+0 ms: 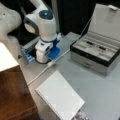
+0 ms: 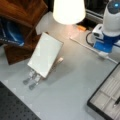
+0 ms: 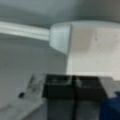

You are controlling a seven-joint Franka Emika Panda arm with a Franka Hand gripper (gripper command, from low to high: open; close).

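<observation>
The gripper (image 3: pixel 75 86) sits low under the arm's white and blue wrist (image 1: pixel 46 51), its black fingers (image 3: pixel 60 87) pressed together, holding nothing, near a white cable.

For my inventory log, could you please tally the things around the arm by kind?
Notebook: 1
Open case: 1
Lamp: 1
White cable, just beyond the gripper in the wrist view: 1
Total: 4
</observation>
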